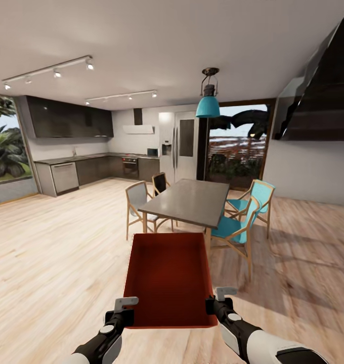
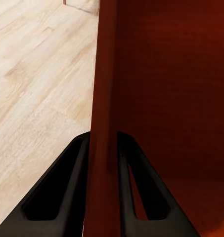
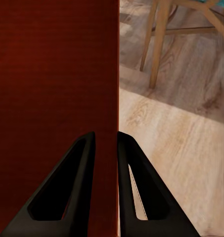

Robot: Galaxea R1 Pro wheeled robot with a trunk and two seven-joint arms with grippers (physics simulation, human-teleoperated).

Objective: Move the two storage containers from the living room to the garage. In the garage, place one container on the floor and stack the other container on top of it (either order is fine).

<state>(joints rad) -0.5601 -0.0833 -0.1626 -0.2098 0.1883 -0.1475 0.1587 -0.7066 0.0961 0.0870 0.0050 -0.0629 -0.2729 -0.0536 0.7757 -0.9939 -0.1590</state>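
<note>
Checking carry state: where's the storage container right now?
In the head view the storage container is low at centre, held between the left gripper and right gripper, each pinching a side wall, just short of the dining table.

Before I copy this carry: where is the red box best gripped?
By its two thin side walls near your end, one end effector from each side, fingers astride the rim. The box is wide, open-topped and straight-walled, as it is held now.
</note>
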